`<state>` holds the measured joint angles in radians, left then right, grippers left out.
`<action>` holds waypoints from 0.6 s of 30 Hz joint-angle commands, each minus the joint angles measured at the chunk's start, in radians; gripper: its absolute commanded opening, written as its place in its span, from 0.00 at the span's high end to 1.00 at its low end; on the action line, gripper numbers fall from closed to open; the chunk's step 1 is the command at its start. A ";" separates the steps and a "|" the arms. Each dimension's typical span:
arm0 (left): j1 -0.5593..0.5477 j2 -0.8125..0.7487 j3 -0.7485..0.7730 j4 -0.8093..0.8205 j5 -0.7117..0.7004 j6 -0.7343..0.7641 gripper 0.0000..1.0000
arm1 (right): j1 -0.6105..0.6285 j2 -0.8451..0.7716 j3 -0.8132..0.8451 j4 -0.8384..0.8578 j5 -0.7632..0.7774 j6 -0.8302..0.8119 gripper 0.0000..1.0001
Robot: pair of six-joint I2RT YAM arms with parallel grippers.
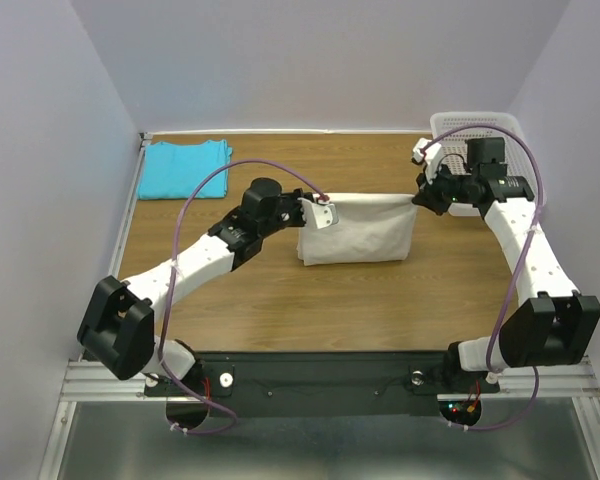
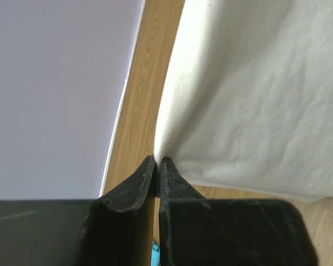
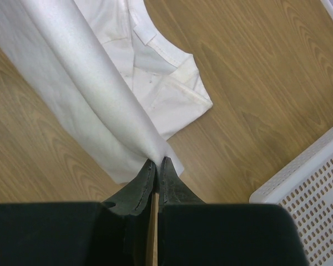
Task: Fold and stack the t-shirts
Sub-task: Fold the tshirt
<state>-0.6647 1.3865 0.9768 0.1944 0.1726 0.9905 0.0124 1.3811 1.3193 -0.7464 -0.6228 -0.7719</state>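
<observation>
A cream t-shirt (image 1: 358, 228) hangs stretched between my two grippers above the middle of the wooden table, its lower part resting on the wood. My left gripper (image 1: 316, 207) is shut on its left top corner; in the left wrist view the cream t-shirt (image 2: 255, 94) runs straight out from the pinched fingertips of my left gripper (image 2: 159, 159). My right gripper (image 1: 418, 196) is shut on the right top corner. The right wrist view shows my right gripper (image 3: 157, 161) pinching the cream t-shirt (image 3: 100, 100), collar lying on the wood beyond. A folded turquoise t-shirt (image 1: 184, 167) lies at the far left corner.
A white perforated basket (image 1: 477, 130) stands at the far right corner, just behind my right arm; the basket (image 3: 316, 194) shows close to the right of the right gripper. The table's left edge and back wall (image 1: 280, 131) bound the space.
</observation>
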 commanded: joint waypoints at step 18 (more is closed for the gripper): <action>0.062 0.149 0.100 0.120 -0.013 0.010 1.00 | -0.008 0.140 0.075 0.177 0.038 0.048 0.99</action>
<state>-0.6197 1.5249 1.0168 0.2474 0.1799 0.9916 0.0124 1.5105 1.3296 -0.6468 -0.6071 -0.7357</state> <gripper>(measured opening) 0.156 0.041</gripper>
